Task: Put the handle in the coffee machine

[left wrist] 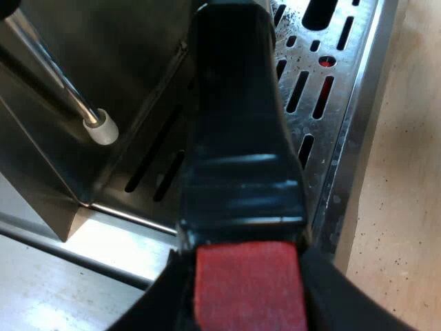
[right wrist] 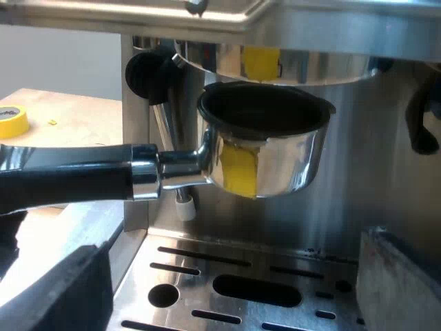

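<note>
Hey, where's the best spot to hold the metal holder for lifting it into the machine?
Probably by the dark handle near its red end, coming from behind that end and pinching its two flanks. It lies level and sticks out away from the basket, whose rim must stay free to meet the machine's head.

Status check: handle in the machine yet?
Left tool shut on handle at red end. Holder just under machine's head, not locked. Right tool open over drip tray. Steam wand close behind holder.
</note>
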